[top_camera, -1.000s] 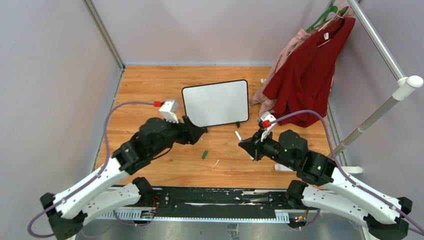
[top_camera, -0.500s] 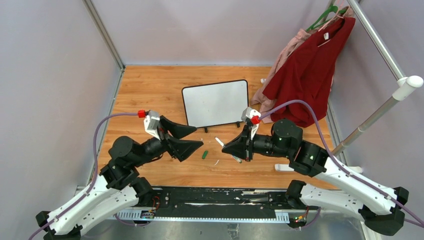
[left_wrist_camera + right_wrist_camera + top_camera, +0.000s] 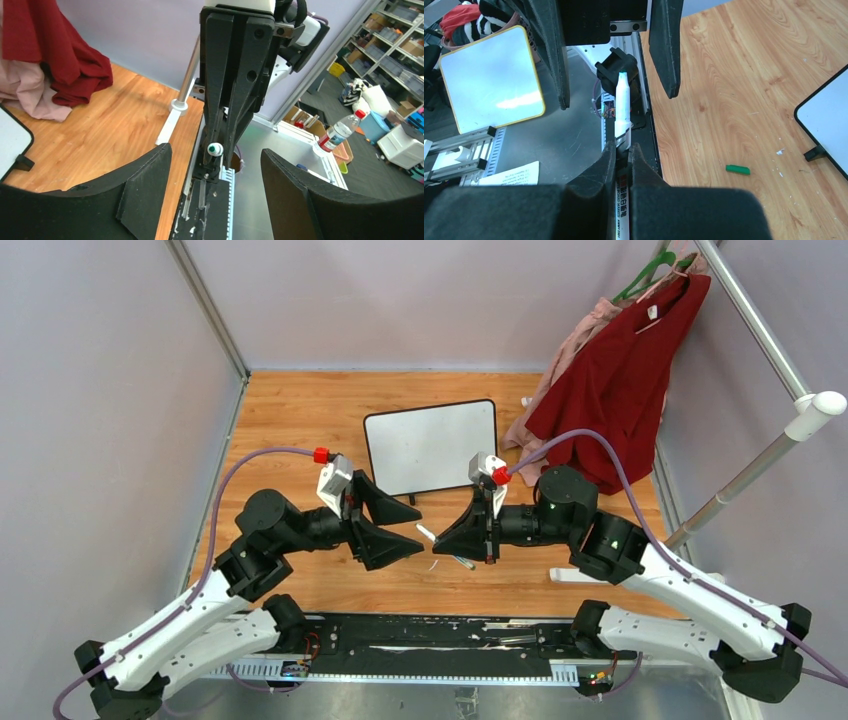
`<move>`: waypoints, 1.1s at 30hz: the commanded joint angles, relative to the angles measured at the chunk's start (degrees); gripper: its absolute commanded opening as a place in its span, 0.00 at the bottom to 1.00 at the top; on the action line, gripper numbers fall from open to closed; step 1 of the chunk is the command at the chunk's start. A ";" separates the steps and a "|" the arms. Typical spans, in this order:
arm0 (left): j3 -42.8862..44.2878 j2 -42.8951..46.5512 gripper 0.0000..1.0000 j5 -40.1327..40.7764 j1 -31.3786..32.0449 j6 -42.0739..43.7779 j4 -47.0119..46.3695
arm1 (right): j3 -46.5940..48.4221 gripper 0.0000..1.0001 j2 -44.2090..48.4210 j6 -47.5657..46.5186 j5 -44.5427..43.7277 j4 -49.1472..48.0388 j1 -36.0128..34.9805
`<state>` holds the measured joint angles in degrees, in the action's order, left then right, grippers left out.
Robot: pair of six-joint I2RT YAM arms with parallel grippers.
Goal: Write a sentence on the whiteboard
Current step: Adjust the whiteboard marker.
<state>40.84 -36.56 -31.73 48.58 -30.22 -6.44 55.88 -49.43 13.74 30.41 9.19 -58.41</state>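
The whiteboard (image 3: pixel 432 447) stands at the middle back of the wooden floor, and its face is blank; no sentence shows on it. One corner of it shows in the right wrist view (image 3: pixel 830 117). My right gripper (image 3: pixel 442 543) (image 3: pixel 622 149) is shut on a white marker (image 3: pixel 622 107). The marker's uncapped green tip (image 3: pixel 215 149) points at my left gripper. My left gripper (image 3: pixel 416 530) (image 3: pixel 216 156) is open and empty, and faces the marker tip from a short way off. The tip lies in line with the gap between its fingers (image 3: pixel 664 45).
A small green cap (image 3: pixel 737 169) lies on the wood in front of the board. Red and pink garments (image 3: pixel 612 380) hang from a metal rack (image 3: pixel 760 455) at the back right. Grey walls close off the left and the back. A yellow-framed panel (image 3: pixel 491 75) lies beyond the table edge.
My left gripper drew back from the board's lower left corner and turned towards the right one. My right gripper moved left with the marker, so the two now face each other.
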 commanded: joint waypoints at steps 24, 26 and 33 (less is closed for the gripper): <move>3.47 -4.10 0.24 -4.87 0.38 -0.65 -2.17 | 3.46 0.00 -1.33 -2.77 3.77 2.59 -1.41; 3.37 -4.06 0.22 -5.01 0.38 -0.75 -2.25 | 3.47 0.00 -1.37 -2.85 3.69 2.53 -1.44; 3.03 -4.13 0.32 -5.94 0.38 -1.25 -2.44 | 3.32 0.00 -0.96 -3.11 2.75 2.51 -1.44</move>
<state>42.54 -40.66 -36.07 48.60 -30.85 -7.42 57.60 -51.16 11.88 33.06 11.62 -58.89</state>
